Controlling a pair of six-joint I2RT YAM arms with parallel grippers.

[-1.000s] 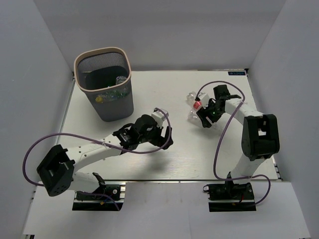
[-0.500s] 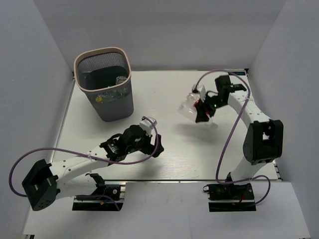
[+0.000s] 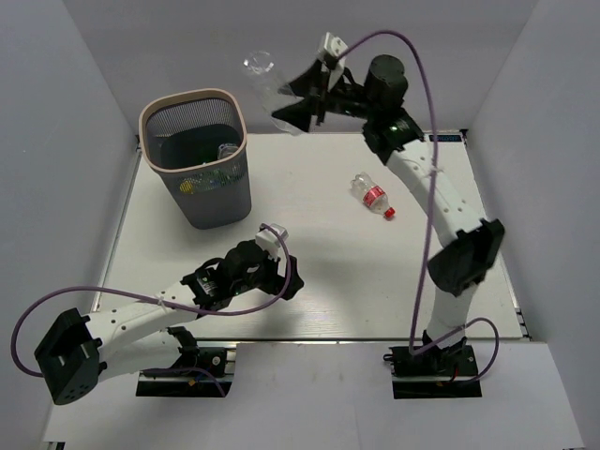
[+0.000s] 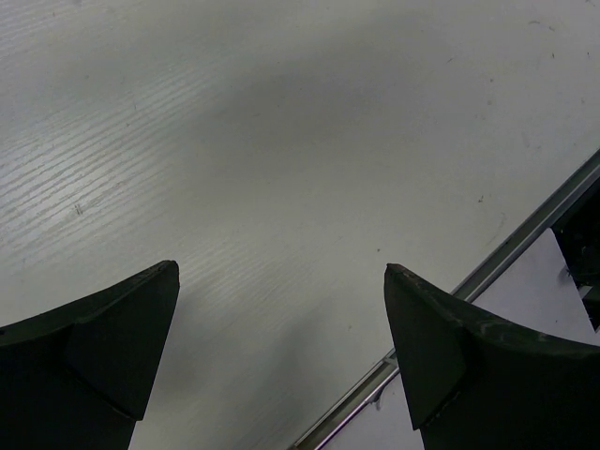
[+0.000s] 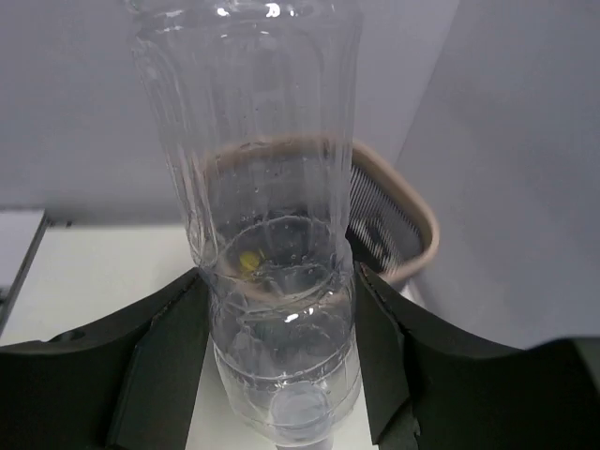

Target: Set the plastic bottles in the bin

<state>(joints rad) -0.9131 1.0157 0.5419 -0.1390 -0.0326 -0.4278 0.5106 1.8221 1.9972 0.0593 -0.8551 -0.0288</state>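
Refer first to the white table [image 3: 319, 272], which carries every item in the workspace. The bin [image 3: 211, 202], a dark grey mesh wastebasket with a beige rim, stands upright at the table's far left corner. Note that several bottles already lie inside it; one clear bottle [image 3: 228, 150] shows against its right wall. The right arm reaches high over the far edge of the table, with the right gripper [image 3: 286, 105] pointing left towards the bin. Its jaws are clamped on a clear plastic bottle [image 3: 262, 70] held in the air. In the top view this bottle appears just right of the bin's far right corner; you cannot tell from here whether it is over the opening. In the right wrist view the black fingers [image 5: 159, 356] press both sides of the bottle's [image 5: 272, 234] lower body, and the bin's rim [image 5: 412, 220] shows beyond and through it. The left arm lies low across the near left part of the table. The left gripper [image 3: 286, 277] sits near the front centre with its jaws spread wide and nothing between them [image 4: 281, 281]; only bare tabletop and the table's edge strip show. A red-labelled bottle [image 3: 372, 196] with a red cap lies on its side right of centre, well apart from the bin and both grippers.
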